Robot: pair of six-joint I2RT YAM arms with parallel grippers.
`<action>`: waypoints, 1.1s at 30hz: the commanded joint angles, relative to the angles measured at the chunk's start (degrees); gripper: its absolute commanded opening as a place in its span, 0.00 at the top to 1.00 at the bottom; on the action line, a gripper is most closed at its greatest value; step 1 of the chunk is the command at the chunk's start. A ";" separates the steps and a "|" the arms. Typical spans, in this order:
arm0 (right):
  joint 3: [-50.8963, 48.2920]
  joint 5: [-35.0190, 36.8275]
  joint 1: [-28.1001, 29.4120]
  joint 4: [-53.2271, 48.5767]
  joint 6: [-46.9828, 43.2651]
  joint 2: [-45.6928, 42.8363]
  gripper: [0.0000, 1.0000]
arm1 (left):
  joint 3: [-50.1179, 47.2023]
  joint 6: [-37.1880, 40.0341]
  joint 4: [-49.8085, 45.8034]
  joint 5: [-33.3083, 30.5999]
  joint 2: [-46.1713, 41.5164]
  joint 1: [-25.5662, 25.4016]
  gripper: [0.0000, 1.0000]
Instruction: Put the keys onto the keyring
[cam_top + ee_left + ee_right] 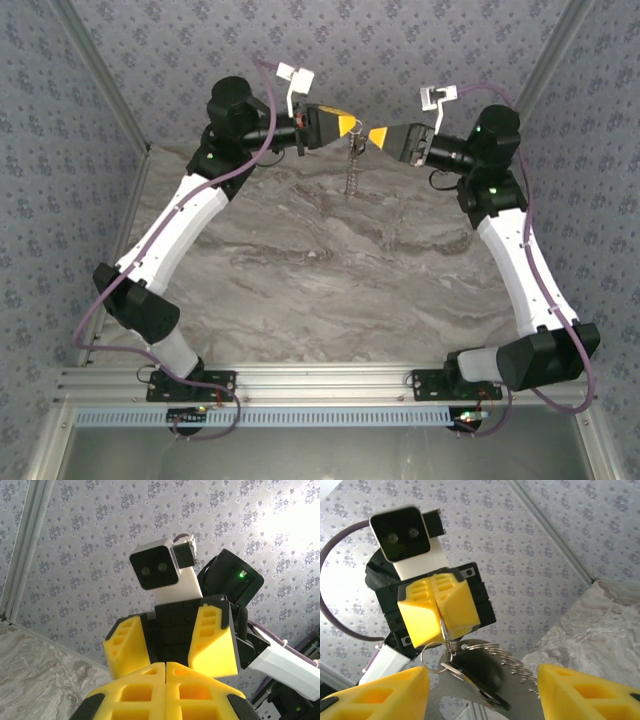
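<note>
The marbled table (300, 260) took up about a third of the overhead view. The left arm (185, 225) and right arm (520, 260) both reached to the far middle and met nose to nose, lifted well off the surface. The left gripper (346, 124) was clamped tight, and the right wrist view showed what on: the very top of the keyring (352, 168), pinched at its yellow tip. The right gripper (379, 136) sat just beside it on the right, jaws spread and nothing between them. So the keyring hung in mid-air between the two grippers, a thin grey chain-like loop. From above it was only a dangling squiggle. The right wrist view looked up at it close and made out a small split ring (422, 660) and the key (470, 677), dark, dangling under the pinch. It was too blurry for me to tell whether the key was actually threaded on. The left wrist view gave the plainest read on the jaws, its own pressed together and the other pair wide apart. My guess on handling: the loop's light and floppy, so it'd swing and sag, and the top is the right place to hold it. The key's tiny, stiff and slick, best gripped across its flats near the head.
</note>
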 commanded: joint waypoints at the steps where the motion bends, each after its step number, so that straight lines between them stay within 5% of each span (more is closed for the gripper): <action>1: -0.63 -1.45 1.42 4.20 1.93 0.30 0.39 | 2.38 -0.61 3.01 0.18 -1.96 -0.16 1.00; 7: -1.95 -2.18 2.63 6.03 3.40 0.09 0.47 | 2.48 -0.25 2.43 -0.43 -1.75 -0.16 1.00; 17: -2.63 -2.34 3.30 8.42 5.62 0.47 1.00 | 1.96 -0.50 2.57 -0.57 -1.78 -0.18 1.00; 33: 2.32 -1.00 1.22 -14.77 -9.87 -1.07 1.00 | -3.70 1.91 4.89 -7.23 -6.27 -0.01 1.00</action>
